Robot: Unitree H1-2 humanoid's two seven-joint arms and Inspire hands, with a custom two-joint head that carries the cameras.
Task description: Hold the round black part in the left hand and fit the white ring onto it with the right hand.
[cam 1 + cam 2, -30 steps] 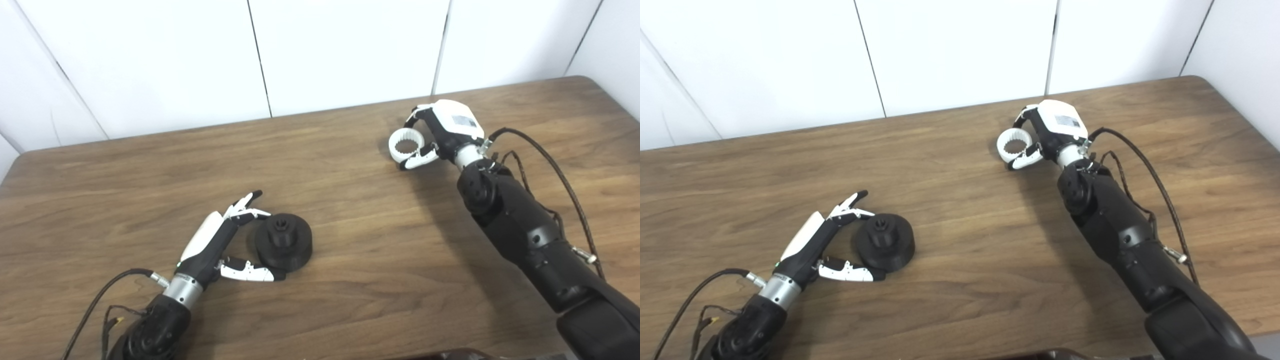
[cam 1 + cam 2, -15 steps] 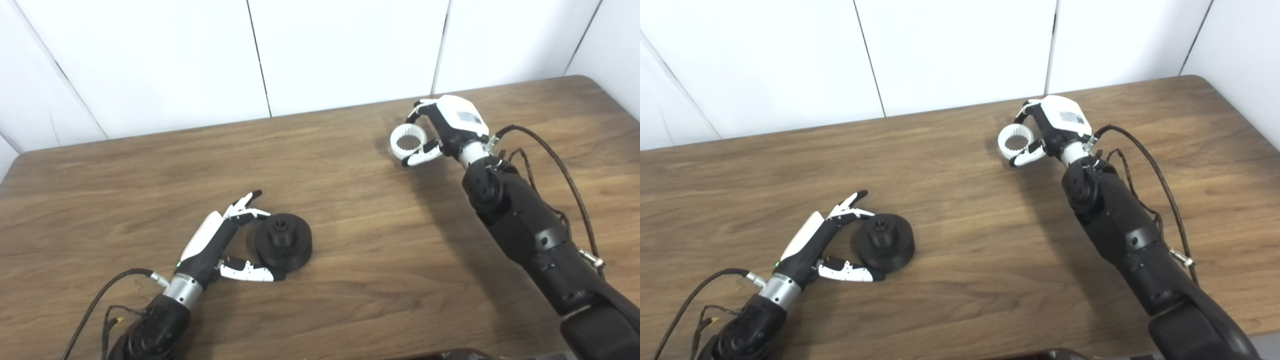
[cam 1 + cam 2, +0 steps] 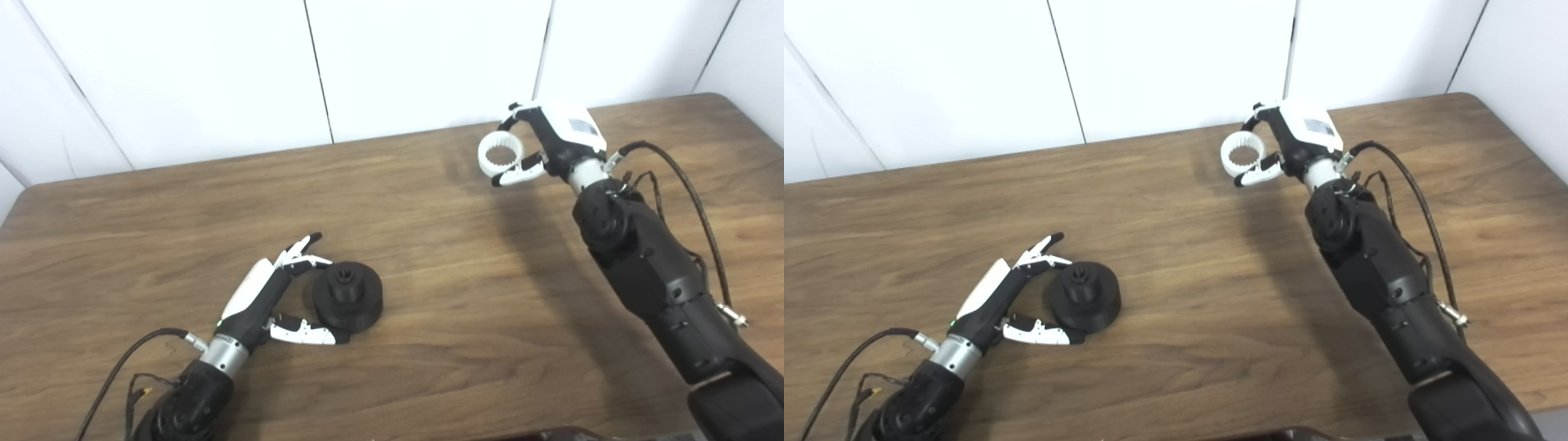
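The round black part (image 3: 347, 296) sits on the wooden table (image 3: 465, 318), left of centre, its raised hub facing up. My left hand (image 3: 269, 294) rests beside it on its left, open, with fingers and thumb spread around the part's near edge; contact cannot be made out. The white ring (image 3: 500, 155), toothed on its inside, is held clear of the table at the back right. My right hand (image 3: 551, 147) is shut on it, pinching its rim between fingers and thumb. Its shadow falls on the table below.
A white panelled wall (image 3: 429, 61) runs behind the table's far edge. Cables hang along both forearms, one (image 3: 686, 190) on the right and one (image 3: 122, 367) on the left. A dark object (image 3: 551, 433) peeks in at the bottom edge.
My right hand has lifted the white ring up off the table and slightly away toward the back. The left hand and the black part have stayed still.
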